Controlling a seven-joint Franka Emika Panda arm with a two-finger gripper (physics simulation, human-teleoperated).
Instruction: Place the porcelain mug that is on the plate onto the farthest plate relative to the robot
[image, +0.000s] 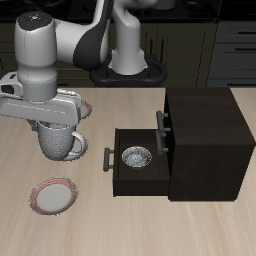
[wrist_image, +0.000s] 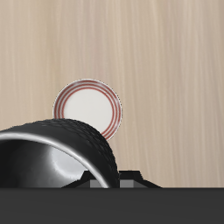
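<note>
a pink-rimmed plate (image: 54, 195) lies near the front edge of the wooden counter (image: 90, 220). just behind and above it, the mug (image: 60, 141) hangs off the counter, clamped at its rim by the gripper (image: 52, 122). beside it, a dark cabinet (image: 205, 140) holds a patterned metal bowl (image: 137, 157) in its open drawer (image: 135, 180).
</note>
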